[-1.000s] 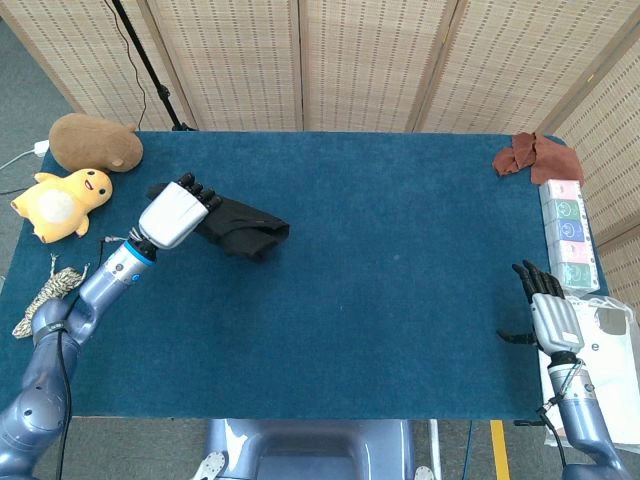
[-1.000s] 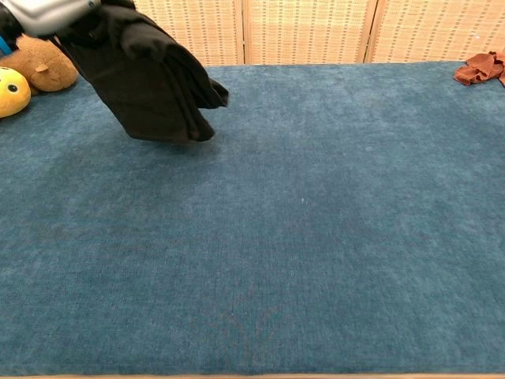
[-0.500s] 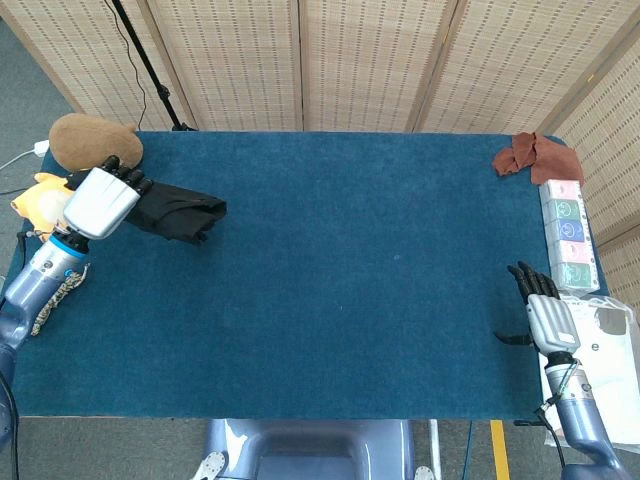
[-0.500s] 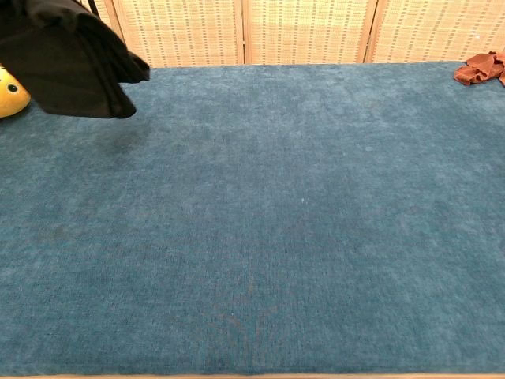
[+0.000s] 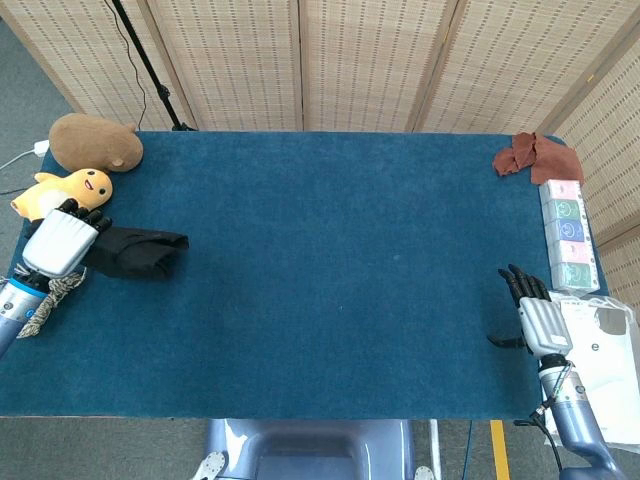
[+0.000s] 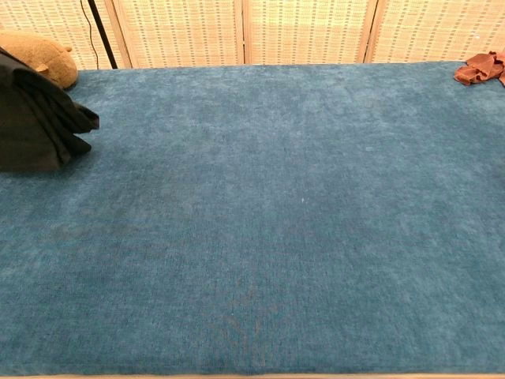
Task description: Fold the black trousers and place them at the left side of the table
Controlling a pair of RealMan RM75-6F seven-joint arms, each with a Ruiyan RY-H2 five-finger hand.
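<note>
The folded black trousers (image 5: 135,252) are at the table's left side, bunched into a dark bundle; the chest view shows them (image 6: 39,122) at its left edge, against the blue cloth. My left hand (image 5: 60,242) grips their left end, its white back facing up at the table's left edge. My right hand (image 5: 535,315) hovers at the front right corner, fingers apart and holding nothing. The chest view shows neither hand.
A yellow duck toy (image 5: 62,198) and a brown plush (image 5: 95,142) lie at the back left, just behind the trousers. A rust-coloured cloth (image 5: 532,157) sits at the back right, with a row of small boxes (image 5: 566,233) along the right edge.
My left hand has carried the trousers leftward and toward the front, keeping them in mid-air over the table's left side. The right hand has barely shifted.
</note>
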